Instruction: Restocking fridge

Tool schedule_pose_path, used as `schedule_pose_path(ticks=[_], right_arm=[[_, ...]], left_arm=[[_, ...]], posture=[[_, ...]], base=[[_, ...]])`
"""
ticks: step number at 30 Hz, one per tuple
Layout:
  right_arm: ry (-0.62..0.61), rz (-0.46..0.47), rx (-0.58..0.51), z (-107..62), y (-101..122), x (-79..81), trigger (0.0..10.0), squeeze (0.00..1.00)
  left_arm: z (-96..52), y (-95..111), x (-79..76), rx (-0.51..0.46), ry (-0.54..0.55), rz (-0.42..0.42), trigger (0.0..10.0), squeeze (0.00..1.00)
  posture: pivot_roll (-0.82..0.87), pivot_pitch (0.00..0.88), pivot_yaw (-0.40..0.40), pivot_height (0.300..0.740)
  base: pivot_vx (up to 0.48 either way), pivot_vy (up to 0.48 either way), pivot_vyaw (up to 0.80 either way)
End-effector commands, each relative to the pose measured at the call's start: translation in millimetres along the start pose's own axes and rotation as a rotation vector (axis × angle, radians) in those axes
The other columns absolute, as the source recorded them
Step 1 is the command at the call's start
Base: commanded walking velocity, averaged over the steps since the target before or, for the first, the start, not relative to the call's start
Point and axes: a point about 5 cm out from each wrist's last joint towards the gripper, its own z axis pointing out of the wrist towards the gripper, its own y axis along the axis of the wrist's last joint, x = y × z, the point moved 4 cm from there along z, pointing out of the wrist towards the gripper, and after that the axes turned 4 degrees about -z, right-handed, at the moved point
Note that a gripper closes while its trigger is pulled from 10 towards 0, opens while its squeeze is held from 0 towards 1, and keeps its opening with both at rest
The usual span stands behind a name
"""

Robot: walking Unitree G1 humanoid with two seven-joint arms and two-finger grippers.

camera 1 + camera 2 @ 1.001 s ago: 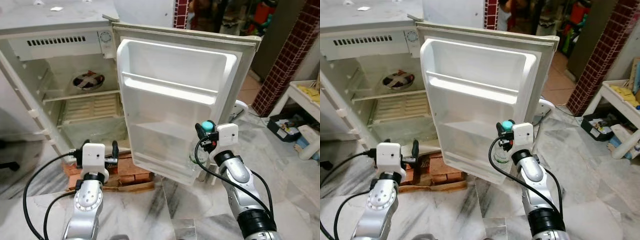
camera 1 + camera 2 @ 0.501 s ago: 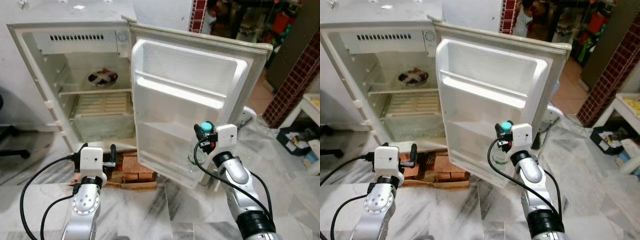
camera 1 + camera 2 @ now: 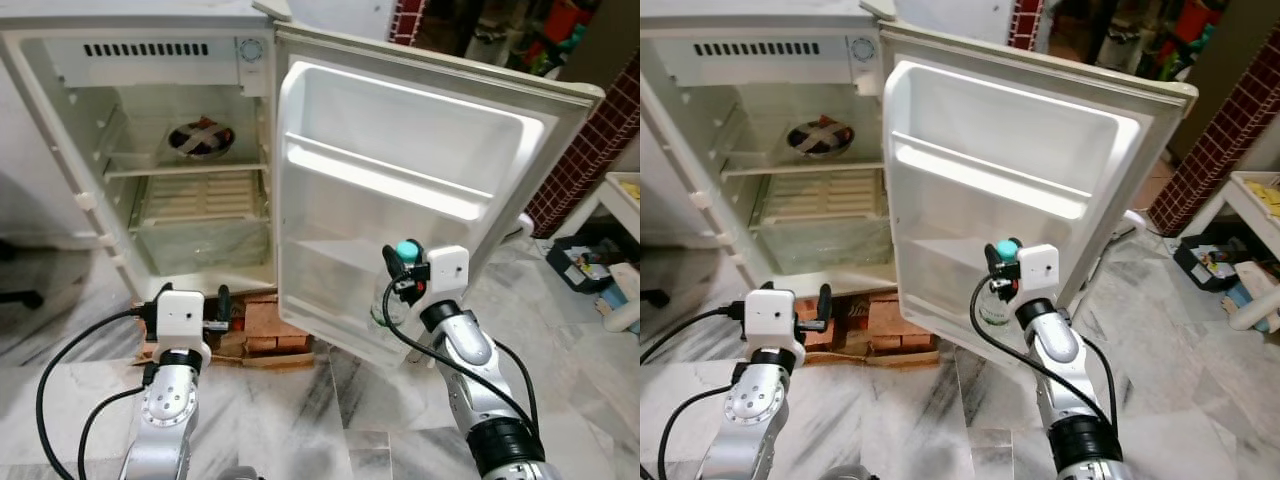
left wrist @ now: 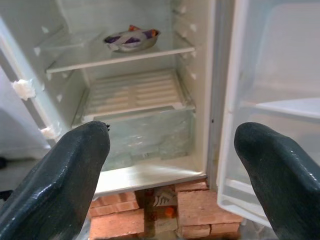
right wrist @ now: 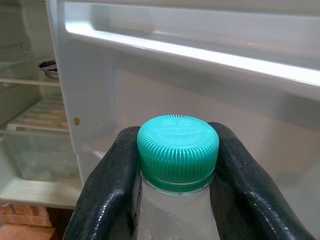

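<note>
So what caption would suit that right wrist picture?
Right gripper clamps a clear bottle below its teal cap, facing the open fridge door's shelf.

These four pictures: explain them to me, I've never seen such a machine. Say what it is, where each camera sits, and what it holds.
This is a humanoid robot with two silver arms, facing an open fridge that stands on bricks.

Two pictures come from cameras on its head, looking down. The other two come from cameras on each wrist, looking along the black fingers.

The right end effector grips a clear bottle with a teal cap by its neck, before the fridge door. The left end effector is open. A bowl sits on the upper shelf.
</note>
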Motion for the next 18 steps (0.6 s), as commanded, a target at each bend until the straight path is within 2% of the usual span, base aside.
schedule_pose_path(ticks=[1,8,18], right_arm=[[-0.005,-0.009,-0.027,0.6,6.3,-2.7,10.0,0.0],[-0.002,-0.01,-0.025,0.5,5.7,-1.6,10.0,0.0],[0.005,-0.006,-0.023,0.5,4.9,0.2,10.0,0.0]], left_arm=[[-1.6,1.7,-0.6,-0.003,-0.007,0.002,10.0,0.0],[-1.6,1.9,-1.0,-0.005,-0.009,0.007,10.0,0.0],[-0.9,2.5,-1.6,-0.007,-0.008,0.01,10.0,0.0]], posture=[[0.08,0.0,-0.059,0.74],[0.08,0.0,-0.056,0.74],[0.08,0.0,-0.055,0.656]], base=[[0.0,0.0,0.0],[0.0,0.0,0.0],[0.0,0.0,0.0]])
